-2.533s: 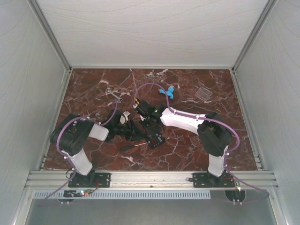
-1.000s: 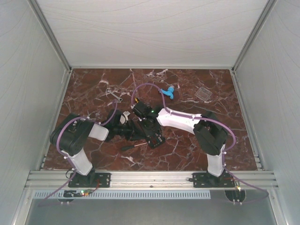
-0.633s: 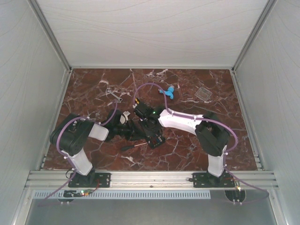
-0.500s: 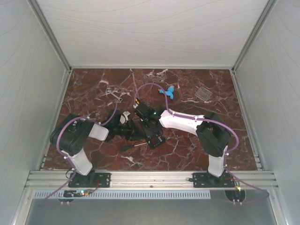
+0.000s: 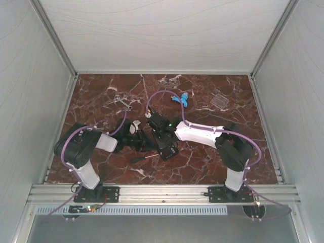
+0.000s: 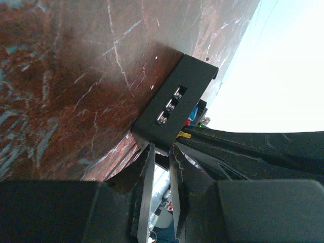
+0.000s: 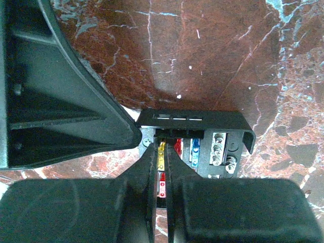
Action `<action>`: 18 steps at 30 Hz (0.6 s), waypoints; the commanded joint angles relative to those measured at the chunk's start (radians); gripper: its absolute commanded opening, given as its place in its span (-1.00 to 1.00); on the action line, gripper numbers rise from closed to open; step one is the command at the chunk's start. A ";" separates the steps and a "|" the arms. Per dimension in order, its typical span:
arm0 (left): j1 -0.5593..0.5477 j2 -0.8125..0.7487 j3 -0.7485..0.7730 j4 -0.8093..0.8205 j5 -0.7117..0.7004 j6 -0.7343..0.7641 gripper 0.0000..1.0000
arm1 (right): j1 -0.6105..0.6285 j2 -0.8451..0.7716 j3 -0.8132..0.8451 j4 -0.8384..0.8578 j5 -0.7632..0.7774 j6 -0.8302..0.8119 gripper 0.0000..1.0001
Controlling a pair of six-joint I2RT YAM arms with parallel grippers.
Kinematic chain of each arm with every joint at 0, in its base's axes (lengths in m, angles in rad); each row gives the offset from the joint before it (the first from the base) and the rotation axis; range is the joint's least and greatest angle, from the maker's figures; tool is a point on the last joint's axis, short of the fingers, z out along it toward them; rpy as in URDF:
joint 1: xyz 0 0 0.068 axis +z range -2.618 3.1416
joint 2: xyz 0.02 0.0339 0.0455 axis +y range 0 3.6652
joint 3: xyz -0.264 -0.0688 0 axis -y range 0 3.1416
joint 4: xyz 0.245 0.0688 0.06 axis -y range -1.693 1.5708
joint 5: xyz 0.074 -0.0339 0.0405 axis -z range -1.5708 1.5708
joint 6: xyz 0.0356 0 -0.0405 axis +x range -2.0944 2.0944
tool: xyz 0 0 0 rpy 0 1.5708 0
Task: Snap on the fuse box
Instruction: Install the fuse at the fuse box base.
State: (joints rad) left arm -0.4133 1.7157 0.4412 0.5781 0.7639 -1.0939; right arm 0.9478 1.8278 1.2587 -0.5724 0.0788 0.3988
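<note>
Your fuse box (image 7: 202, 119) looks light, stiff plastic: hold its walls, where left tool (image 6: 161, 151) sits, narrowly open.

Place: robot lab cell | evid: white panel walls (image 5: 162, 35), alu frame rail (image 5: 162, 192), marble-look tabletop (image 5: 91, 101)

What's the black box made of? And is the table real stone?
The fuse box looks like matte black plastic, with thin molded walls and small shiny metal screws inside. The table is glossy red-brown with white veins like marble; real stone or a printed sheet, I cannot tell.
</note>
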 commanded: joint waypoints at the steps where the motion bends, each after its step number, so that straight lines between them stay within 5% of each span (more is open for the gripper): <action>1: -0.005 0.001 0.005 0.037 0.004 0.002 -0.66 | 0.022 -0.001 -0.030 0.079 0.038 -0.026 -1.00; 8: -0.005 0.001 0.005 0.037 0.004 0.002 -0.66 | 0.033 -0.016 -0.055 0.116 0.033 -0.043 -0.99; 13: -0.006 -0.002 0.005 0.035 0.004 0.003 -0.66 | 0.034 -0.041 -0.047 0.094 0.040 -0.047 -0.72; 18: -0.005 -0.004 0.005 0.035 0.004 0.003 -0.66 | 0.034 -0.046 -0.021 0.051 0.049 -0.049 -0.67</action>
State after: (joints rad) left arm -0.4133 1.7157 0.4412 0.5785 0.7639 -1.0950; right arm 0.9733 1.8080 1.2182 -0.5117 0.1089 0.3592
